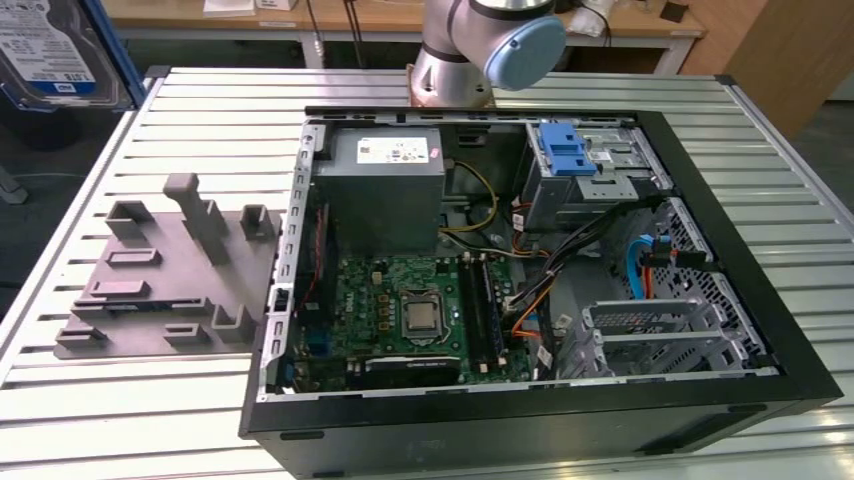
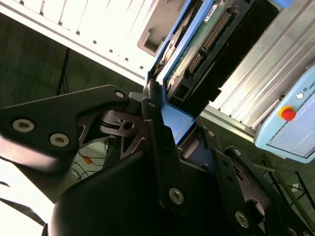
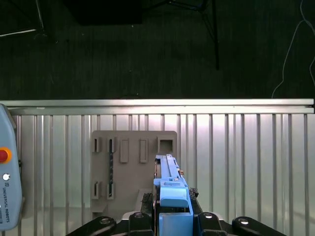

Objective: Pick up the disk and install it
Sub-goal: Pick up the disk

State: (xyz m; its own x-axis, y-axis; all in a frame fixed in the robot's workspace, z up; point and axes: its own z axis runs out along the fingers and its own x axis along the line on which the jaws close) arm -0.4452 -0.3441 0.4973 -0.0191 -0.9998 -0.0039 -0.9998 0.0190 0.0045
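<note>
Mid-carry: the disk (image 3: 169, 179) clamped edge-on in the gripper (image 3: 172, 221), well apart from the computer case (image 1: 534, 410), likely needing squaring-up before seating inside.

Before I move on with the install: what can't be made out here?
- Disk: exterior view, cut off by the corner.
- Disk faces: first wrist view, edge-on; end effector covers one end.
- Cage interior: exterior view, partly hidden by its own metal rails.
</note>
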